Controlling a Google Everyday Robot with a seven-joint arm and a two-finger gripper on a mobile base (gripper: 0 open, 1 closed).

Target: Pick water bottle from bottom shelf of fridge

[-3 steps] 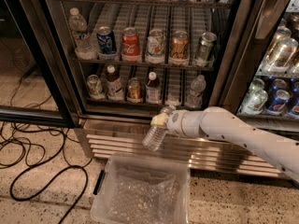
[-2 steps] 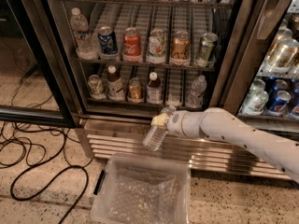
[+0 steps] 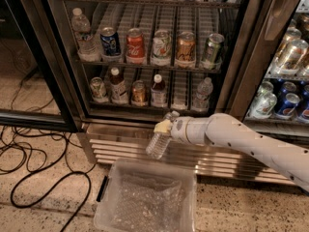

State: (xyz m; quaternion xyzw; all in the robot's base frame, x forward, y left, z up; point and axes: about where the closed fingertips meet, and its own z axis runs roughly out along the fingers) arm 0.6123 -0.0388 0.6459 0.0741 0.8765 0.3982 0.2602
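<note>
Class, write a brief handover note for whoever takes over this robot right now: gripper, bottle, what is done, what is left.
Gripper: shut on the water bottle near its cap end, in front of the base grille.
Bottle: tilted, outside the fridge, lower than the bottom shelf, above a clear bin.
Done: bottle is off the shelf.
Left: probably lowering the bottle into the bin and letting go. A second clear bottle stands on that shelf.

The white arm (image 3: 251,141) reaches in from the lower right, stretched leftward and rising slightly toward its tip. Its cylindrical wrist (image 3: 190,130) lies almost level. The gripper (image 3: 163,127) sits at the centre of the view, pointing left, its pale yellowish fingers (image 3: 161,126) closed around the upper part of the bottle (image 3: 157,145), which hangs tilted below them.
</note>
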